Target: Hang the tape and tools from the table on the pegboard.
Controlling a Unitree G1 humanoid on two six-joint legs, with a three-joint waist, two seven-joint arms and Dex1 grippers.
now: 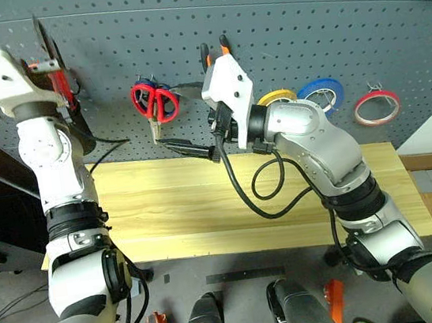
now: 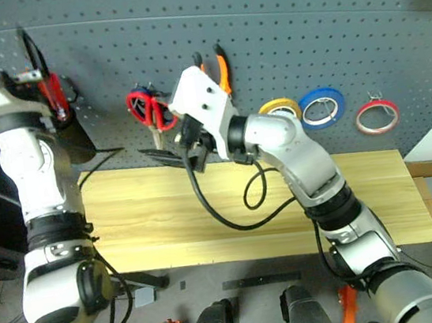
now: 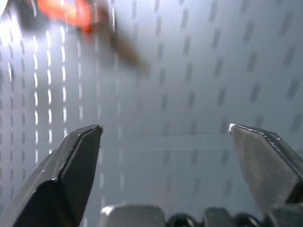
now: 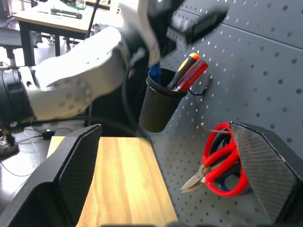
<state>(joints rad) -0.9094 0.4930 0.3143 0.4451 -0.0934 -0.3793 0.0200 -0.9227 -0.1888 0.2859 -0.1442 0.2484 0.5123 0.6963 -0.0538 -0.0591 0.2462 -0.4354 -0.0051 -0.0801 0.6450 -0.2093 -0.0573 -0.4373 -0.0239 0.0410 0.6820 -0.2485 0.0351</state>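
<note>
In the left eye view, the pegboard (image 1: 279,34) carries the red scissors (image 1: 154,102), the pliers (image 1: 222,47) with orange and black handles, a yellow roll (image 1: 276,97), a blue roll (image 1: 321,93) and the thin red tape ring (image 1: 376,107), each on its hook. The wooden table (image 1: 174,207) below is bare. The left arm is raised to a black cup (image 1: 75,116) on the board, the right gripper (image 1: 190,147) points sideways under the scissors.

In the left wrist view, the left gripper (image 3: 165,137) faces the pegboard with its fingers wide apart, holding nothing.

In the right wrist view, the right gripper (image 4: 165,137) is also spread wide and empty; the screwdriver (image 4: 191,71) with red handle stands in the black cup, the scissors hang just beside one finger
</note>
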